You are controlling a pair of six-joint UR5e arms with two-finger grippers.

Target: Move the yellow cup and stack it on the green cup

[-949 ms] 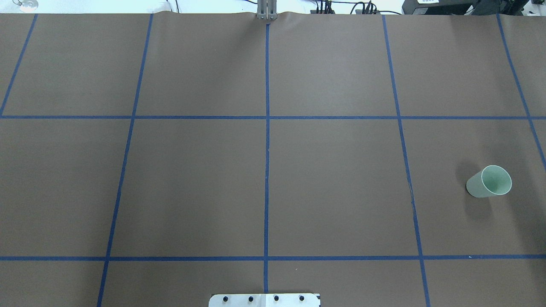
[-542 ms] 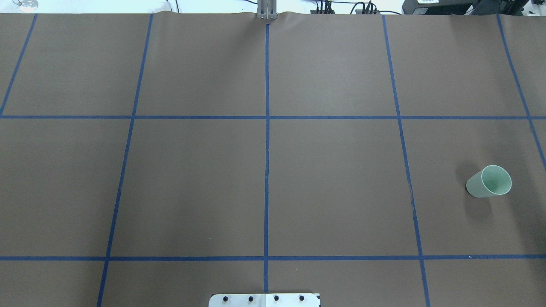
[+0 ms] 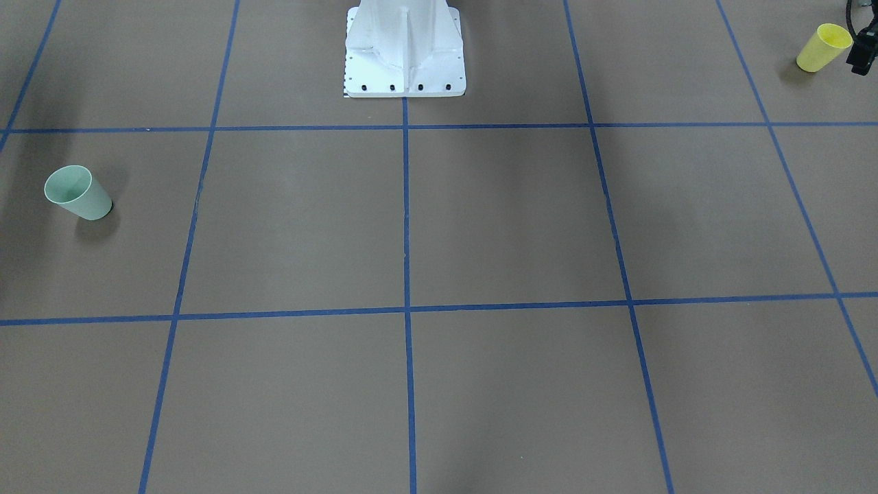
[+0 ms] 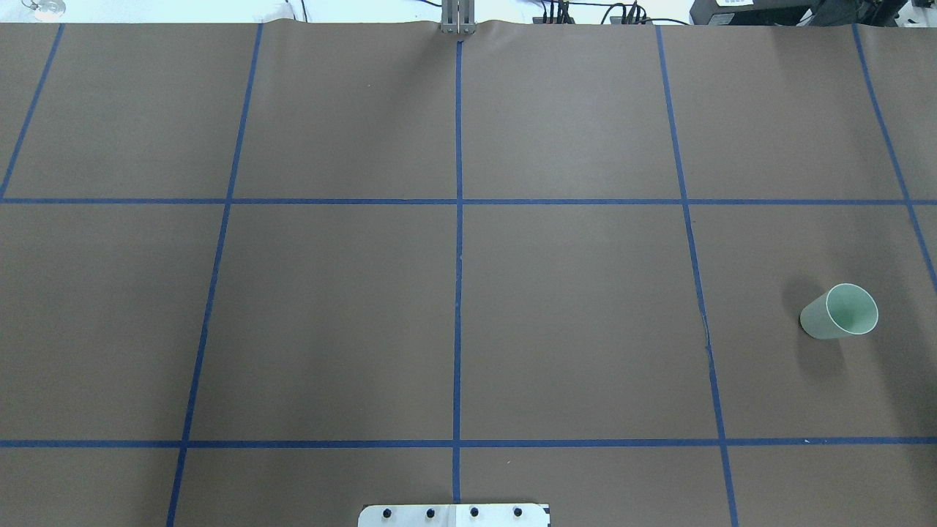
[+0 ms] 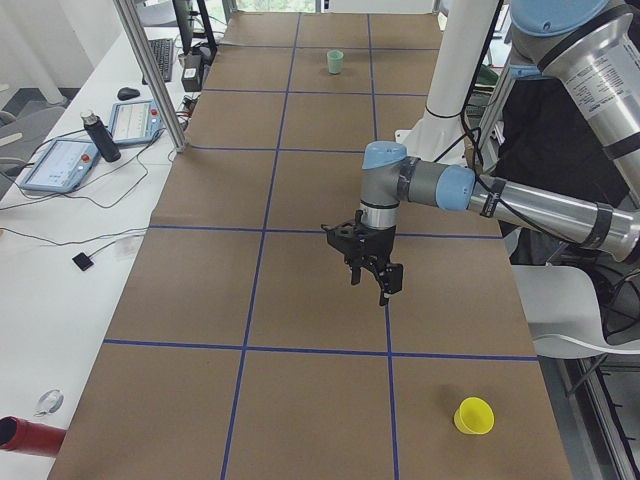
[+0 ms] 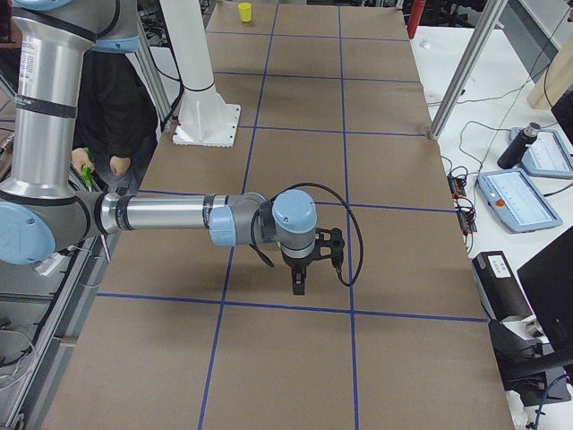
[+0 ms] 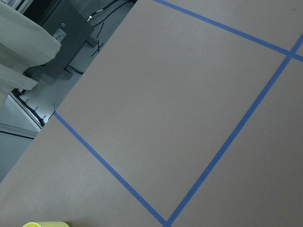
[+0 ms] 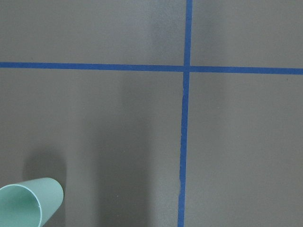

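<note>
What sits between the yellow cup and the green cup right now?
Nothing: only bare brown table crossed by blue tape lines between yellow cup and green cup, seen in the front-facing view.

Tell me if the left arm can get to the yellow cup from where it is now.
Probably yes. The left hand hangs over the table, apart from the yellow cup, with nothing between them. The cup stands alone, with nothing beside it to block a grasp.
</note>
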